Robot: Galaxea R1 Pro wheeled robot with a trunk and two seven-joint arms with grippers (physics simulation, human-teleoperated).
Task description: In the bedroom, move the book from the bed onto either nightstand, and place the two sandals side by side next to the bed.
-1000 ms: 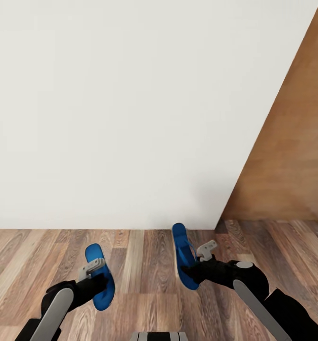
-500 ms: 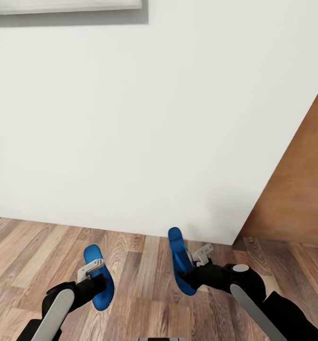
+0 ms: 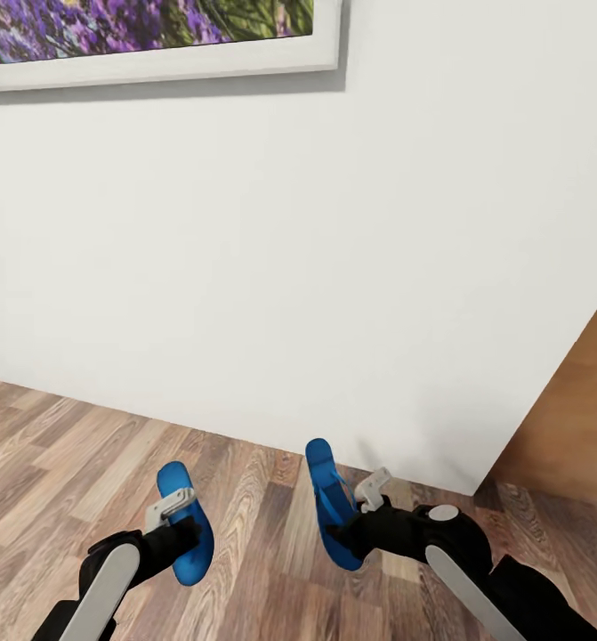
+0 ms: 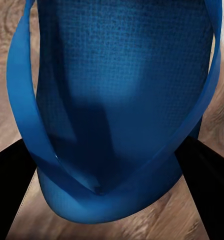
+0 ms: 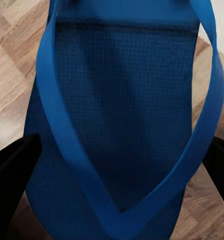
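In the head view, one blue sandal is carried in each pincer, held clear above the plank floor (image 3: 58,463). Both are judged to be kept lifted and well apart from each other so that they can be carried to the bed and set down there as a pair. The left sandal (image 3: 186,525) is held with its sole roughly flat and its length running away from the robot; it is clamped near its toe end by the left pincer (image 3: 175,515), whose dark fingers lie at the sides of it. The right sandal (image 3: 330,516) is held tilted onto its edge, gripped at its lower part by the right pincer (image 3: 356,521). A white wall (image 3: 334,267) and the lower edge of a framed picture (image 3: 156,36) are faced; no bed can be made out here.

In the left wrist view, the left sandal (image 4: 117,100) is seen between the dark fingers (image 4: 9,185), its straps meeting close to them. The pincer is closed onto it.

In the right wrist view, the right sandal (image 5: 127,125) is likewise pinched between the dark fingers (image 5: 14,170), with floor beneath.
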